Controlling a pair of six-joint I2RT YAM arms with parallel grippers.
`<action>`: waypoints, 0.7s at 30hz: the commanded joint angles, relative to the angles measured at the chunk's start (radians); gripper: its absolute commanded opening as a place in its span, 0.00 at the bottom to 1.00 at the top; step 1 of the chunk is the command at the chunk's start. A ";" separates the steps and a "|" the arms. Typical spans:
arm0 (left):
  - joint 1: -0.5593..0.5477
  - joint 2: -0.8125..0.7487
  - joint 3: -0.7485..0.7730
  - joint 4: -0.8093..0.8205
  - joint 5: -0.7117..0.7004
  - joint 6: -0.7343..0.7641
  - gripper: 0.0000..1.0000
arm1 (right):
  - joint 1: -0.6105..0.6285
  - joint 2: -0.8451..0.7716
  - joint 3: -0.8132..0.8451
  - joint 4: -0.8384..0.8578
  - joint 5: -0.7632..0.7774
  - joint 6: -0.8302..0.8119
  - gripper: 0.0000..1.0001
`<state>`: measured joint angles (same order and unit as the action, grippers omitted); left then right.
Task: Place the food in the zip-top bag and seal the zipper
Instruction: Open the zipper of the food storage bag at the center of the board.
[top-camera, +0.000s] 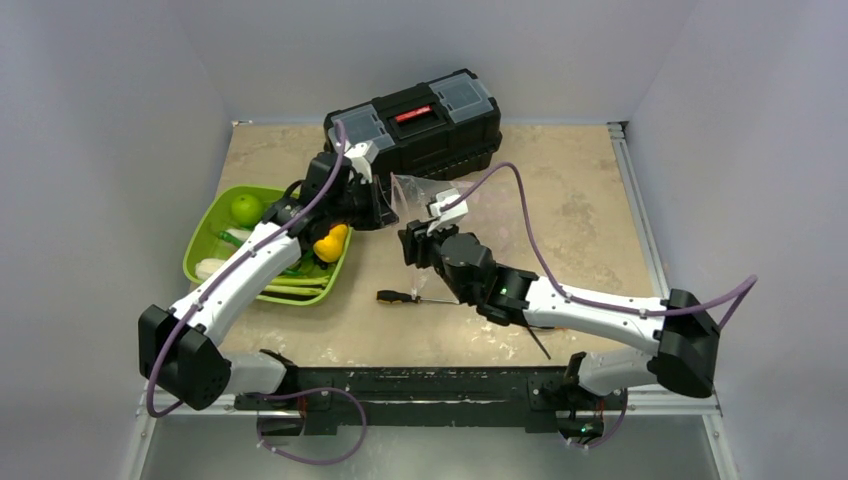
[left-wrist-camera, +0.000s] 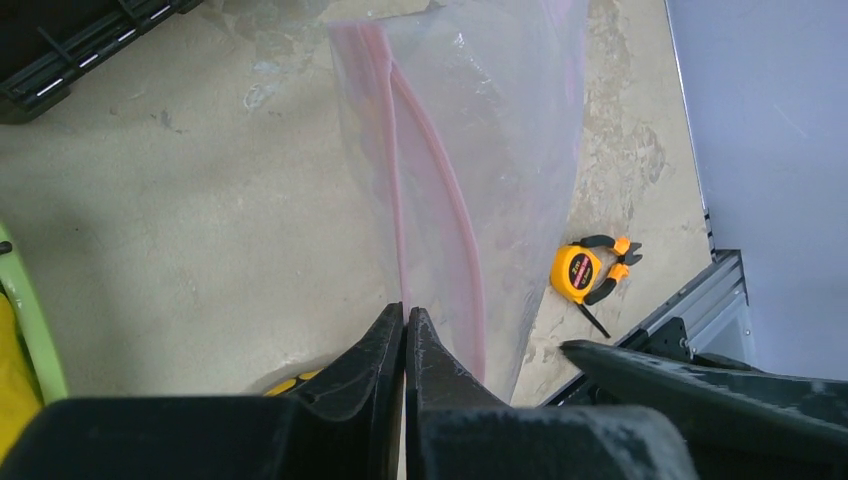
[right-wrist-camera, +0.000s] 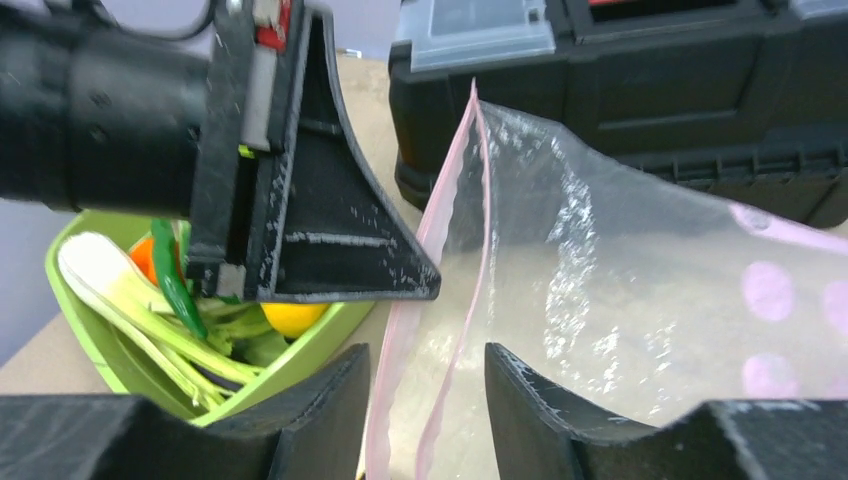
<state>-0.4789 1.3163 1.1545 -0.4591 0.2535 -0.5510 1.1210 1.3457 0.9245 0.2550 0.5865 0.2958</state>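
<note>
Right gripper (right-wrist-camera: 425, 365) gapes astride the zipper (right-wrist-camera: 462, 190), which runs away toward the toolbox (right-wrist-camera: 650, 70); left gripper (left-wrist-camera: 405, 312) clamps the zipper's lip, food (top-camera: 330, 245) left of it.

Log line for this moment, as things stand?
left gripper: shut on bag | right gripper: open, astride zipper | food: in tray | zipper: open

1 ea: bag (right-wrist-camera: 600, 250), tray (top-camera: 213, 222), toolbox (top-camera: 420, 125)

We see the zip-top bag (right-wrist-camera: 600, 250) as clear, glossy, crinkled plastic. The surface (left-wrist-camera: 180, 220) looks matt and mottled like stone; the toolbox (top-camera: 420, 125) is black moulded plastic.
</note>
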 joint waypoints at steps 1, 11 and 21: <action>-0.007 -0.033 0.025 0.011 -0.019 0.032 0.00 | 0.004 -0.070 0.036 -0.032 0.058 -0.035 0.47; -0.021 -0.057 0.016 0.025 -0.014 0.043 0.00 | -0.072 0.038 0.144 -0.196 0.007 0.142 0.42; -0.027 -0.059 0.021 0.016 -0.027 0.046 0.00 | -0.072 0.213 0.343 -0.417 0.110 0.240 0.21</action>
<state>-0.4988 1.2861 1.1545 -0.4587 0.2310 -0.5270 1.0458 1.5387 1.1782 -0.0601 0.6098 0.4732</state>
